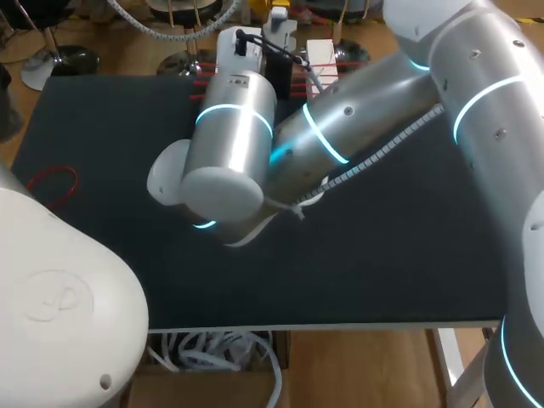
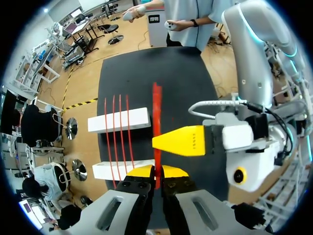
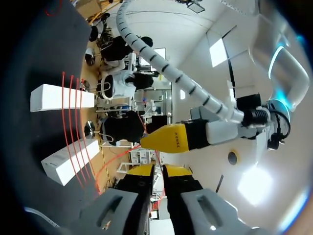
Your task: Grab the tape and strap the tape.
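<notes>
In the left wrist view a red tape [image 2: 156,110] runs taut and straight away from my left gripper [image 2: 157,171], which is shut on its near end. It lies beside four red bands [image 2: 117,132] stretched over two white blocks [image 2: 119,119] [image 2: 108,171]. A yellow finger [image 2: 181,141] of my right gripper sits against the tape just ahead. In the right wrist view my right gripper [image 3: 157,170] has its tips slightly apart, with a thin red tape [image 3: 117,161] running into the gap. In the head view only the right arm reaches the table's far edge by a white block [image 1: 320,53], and both grippers are hidden.
A loose red loop [image 1: 53,183] lies on the black table [image 1: 382,272] at the left. My left arm's white base [image 1: 59,306] fills the near left corner. The right arm's silver links [image 1: 357,119] cross above the far middle.
</notes>
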`<action>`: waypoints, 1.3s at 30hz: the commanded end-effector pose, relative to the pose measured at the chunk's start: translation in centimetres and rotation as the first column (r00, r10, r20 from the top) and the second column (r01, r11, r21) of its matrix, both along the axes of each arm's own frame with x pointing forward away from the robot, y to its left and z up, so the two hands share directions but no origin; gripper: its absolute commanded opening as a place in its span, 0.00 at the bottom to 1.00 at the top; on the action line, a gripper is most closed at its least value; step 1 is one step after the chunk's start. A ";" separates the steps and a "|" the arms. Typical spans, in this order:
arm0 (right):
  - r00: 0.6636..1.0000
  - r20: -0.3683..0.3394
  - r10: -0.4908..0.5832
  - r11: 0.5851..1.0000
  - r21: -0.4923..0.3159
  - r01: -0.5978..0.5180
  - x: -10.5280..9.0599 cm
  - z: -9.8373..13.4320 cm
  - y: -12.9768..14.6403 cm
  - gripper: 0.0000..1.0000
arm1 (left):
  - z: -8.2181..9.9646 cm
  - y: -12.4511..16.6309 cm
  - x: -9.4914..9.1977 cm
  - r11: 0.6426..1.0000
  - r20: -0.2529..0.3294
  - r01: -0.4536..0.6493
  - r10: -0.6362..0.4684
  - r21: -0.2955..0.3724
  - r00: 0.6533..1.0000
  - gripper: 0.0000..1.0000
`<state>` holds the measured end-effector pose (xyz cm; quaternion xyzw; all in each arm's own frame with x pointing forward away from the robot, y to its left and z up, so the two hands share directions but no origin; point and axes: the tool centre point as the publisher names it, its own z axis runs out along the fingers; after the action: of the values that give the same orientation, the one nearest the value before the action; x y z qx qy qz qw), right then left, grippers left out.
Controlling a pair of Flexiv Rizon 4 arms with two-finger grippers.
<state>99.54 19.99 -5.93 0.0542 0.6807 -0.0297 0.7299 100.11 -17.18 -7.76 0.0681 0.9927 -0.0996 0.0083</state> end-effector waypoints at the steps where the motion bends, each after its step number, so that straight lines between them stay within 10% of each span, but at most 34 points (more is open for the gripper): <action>1: 0.999 -0.005 0.033 0.999 0.010 -0.033 -0.9 0.5 -1.1 0.19 | 0.0 0.0 0.0 1.000 0.000 -0.001 0.001 0.001 1.000 0.00; 2: 0.999 -0.004 0.034 0.999 0.012 -0.033 -1.0 0.6 -1.1 0.28 | 0.0 0.0 0.0 1.000 0.000 -0.001 0.001 0.001 1.000 0.00; 6: 0.998 -0.003 0.058 0.998 0.028 -0.058 -2.0 1.1 -1.8 0.03 | 0.0 0.0 0.0 1.000 0.000 -0.001 0.001 0.001 1.000 0.00; 16: 0.989 -0.021 0.150 0.988 0.044 -0.149 -6.0 2.0 -6.0 0.15 | 0.0 0.0 0.0 1.000 0.000 -0.001 0.001 0.001 1.000 0.00; 23: 0.995 -0.010 0.097 0.993 0.065 -0.097 -3.5 2.5 -10.0 0.48 | 0.0 0.0 0.0 1.000 0.000 -0.001 0.001 0.001 1.000 0.00; 25: 0.996 -0.022 0.090 0.992 0.088 -0.087 -2.5 2.7 -10.8 1.00 | 0.0 0.0 0.0 1.000 0.000 -0.001 0.001 0.001 1.000 0.00; 39: 0.997 -0.029 0.068 0.991 0.115 -0.064 -0.3 3.0 -12.6 1.00 | 0.0 0.0 0.0 1.000 0.000 -0.001 0.001 0.001 1.000 0.00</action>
<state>99.43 7.68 -3.32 0.0753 0.6906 0.0310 0.7186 100.12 -17.18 -7.76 0.0679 0.9926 -0.0999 0.0080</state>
